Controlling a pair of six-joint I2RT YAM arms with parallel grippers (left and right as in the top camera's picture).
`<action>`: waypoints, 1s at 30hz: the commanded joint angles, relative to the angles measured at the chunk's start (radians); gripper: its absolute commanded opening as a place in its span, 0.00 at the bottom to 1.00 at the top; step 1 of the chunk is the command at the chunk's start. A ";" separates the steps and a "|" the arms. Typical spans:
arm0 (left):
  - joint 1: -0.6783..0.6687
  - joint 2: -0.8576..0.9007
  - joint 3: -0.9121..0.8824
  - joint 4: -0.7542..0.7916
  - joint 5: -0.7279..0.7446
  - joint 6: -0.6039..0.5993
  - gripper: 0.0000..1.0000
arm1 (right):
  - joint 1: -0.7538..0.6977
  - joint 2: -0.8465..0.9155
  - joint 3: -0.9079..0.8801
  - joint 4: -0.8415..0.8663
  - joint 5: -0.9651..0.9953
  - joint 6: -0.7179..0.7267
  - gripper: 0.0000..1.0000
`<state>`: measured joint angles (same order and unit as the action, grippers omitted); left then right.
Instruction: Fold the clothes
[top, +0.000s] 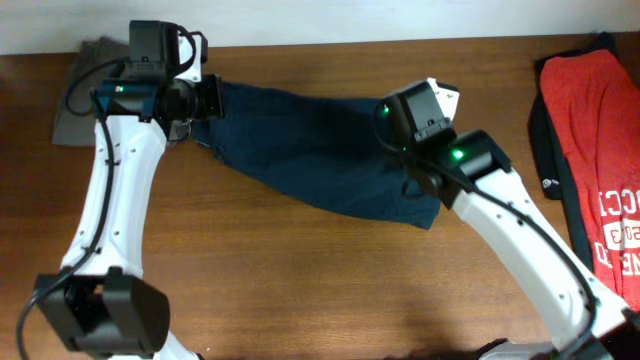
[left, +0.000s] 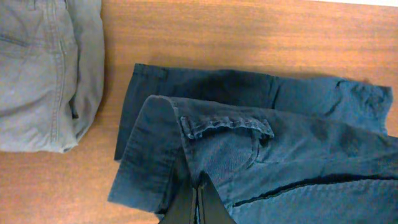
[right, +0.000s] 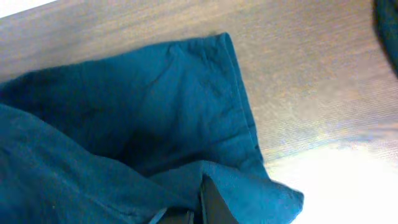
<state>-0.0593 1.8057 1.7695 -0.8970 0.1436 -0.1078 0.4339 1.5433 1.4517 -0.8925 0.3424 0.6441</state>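
left fingers (left: 211, 209) clenched on navy shorts (left: 280, 162) waistband; right fingers (right: 211, 203) pinching leg hem.

- Bench (top: 300, 290), front half: bare wood between the two arms, giving open passage.
- Bench, middle rear: navy shorts (top: 300, 150) lie spread from left to right.
- Rear left corner: grey-olive shorts (top: 85, 95) sit near the navy waistband, with a strip of wood between.
- Right edge: red T-shirt (top: 590, 130) on dark cloth, well apart from the navy hem; bare wood between.
- Left arm (top: 115, 190) crosses the left side.
- Right arm (top: 520, 230) crosses the front right diagonally.
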 joint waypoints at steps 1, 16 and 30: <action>0.005 0.092 0.015 0.040 -0.014 -0.012 0.01 | -0.011 0.038 0.018 0.069 -0.022 -0.059 0.04; 0.005 0.200 0.015 0.277 -0.059 -0.012 0.03 | -0.031 0.210 0.018 0.370 -0.024 -0.072 0.04; 0.005 0.360 0.015 0.462 -0.092 -0.011 0.43 | -0.089 0.320 0.018 0.423 -0.043 -0.072 0.44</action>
<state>-0.0593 2.1349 1.7710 -0.4641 0.0769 -0.1219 0.3656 1.8488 1.4532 -0.4744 0.2920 0.5678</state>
